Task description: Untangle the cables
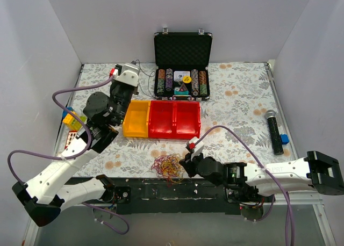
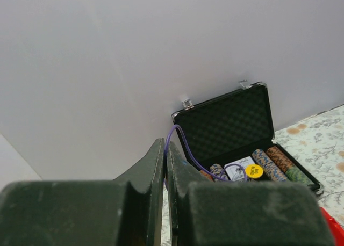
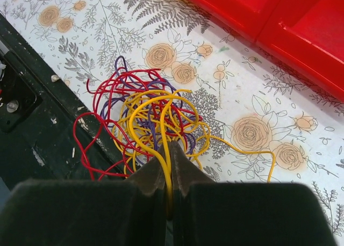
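Note:
The cables (image 1: 167, 167) lie as one tangled bunch of red, yellow and purple wire at the table's near edge, partly over the black front strip; they also show in the right wrist view (image 3: 145, 114). My right gripper (image 1: 186, 163) (image 3: 169, 149) is right beside the bunch, shut on a yellow cable strand (image 3: 165, 125) that runs between its jaws. My left gripper (image 1: 133, 69) (image 2: 165, 145) is raised near the back left and points at the wall. It is shut on a thin purple cable (image 2: 188, 149) that loops toward the case.
An open black poker-chip case (image 1: 183, 52) (image 2: 231, 122) stands at the back. A yellow bin (image 1: 135, 120) and a red bin (image 1: 175, 118) sit mid-table. A black cylinder (image 1: 274, 130) with a blue piece lies right. Toy blocks (image 1: 71, 120) lie left.

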You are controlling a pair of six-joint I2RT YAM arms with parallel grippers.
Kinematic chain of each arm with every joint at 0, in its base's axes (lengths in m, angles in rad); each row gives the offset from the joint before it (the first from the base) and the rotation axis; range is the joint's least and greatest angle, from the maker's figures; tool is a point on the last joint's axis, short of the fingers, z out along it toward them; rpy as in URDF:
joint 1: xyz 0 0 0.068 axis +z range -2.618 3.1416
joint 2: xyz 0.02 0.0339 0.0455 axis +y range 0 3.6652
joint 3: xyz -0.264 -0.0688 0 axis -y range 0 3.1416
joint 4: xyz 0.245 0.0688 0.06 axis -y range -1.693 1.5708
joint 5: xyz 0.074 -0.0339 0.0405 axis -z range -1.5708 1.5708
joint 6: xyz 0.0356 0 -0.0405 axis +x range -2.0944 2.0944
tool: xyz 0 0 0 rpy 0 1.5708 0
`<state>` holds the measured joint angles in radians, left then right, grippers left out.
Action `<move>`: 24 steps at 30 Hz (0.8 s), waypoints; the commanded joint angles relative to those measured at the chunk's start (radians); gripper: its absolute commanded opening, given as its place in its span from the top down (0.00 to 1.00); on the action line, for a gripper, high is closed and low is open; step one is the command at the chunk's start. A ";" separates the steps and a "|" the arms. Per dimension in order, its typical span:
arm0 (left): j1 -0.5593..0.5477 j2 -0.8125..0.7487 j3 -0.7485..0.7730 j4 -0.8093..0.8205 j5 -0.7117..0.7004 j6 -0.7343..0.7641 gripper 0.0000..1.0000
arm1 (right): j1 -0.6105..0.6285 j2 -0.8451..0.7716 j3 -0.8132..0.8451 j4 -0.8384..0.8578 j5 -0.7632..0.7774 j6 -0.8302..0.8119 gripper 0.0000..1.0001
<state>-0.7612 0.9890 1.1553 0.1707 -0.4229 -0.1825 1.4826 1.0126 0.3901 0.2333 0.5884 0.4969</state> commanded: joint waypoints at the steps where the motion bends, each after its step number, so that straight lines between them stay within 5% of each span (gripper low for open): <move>1: 0.034 -0.013 -0.028 0.032 -0.059 0.000 1.00 | 0.007 -0.035 -0.013 -0.018 0.034 0.029 0.93; 10: 0.138 -0.001 -0.006 0.019 -0.039 -0.069 1.00 | 0.007 -0.039 -0.008 -0.041 0.036 0.037 0.76; 24: 0.244 -0.001 -0.160 0.056 0.003 -0.095 1.00 | 0.008 -0.043 0.001 -0.069 0.056 0.045 0.76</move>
<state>-0.5465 0.9913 1.0607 0.2077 -0.4385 -0.2733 1.4826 0.9886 0.3782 0.1715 0.6029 0.5224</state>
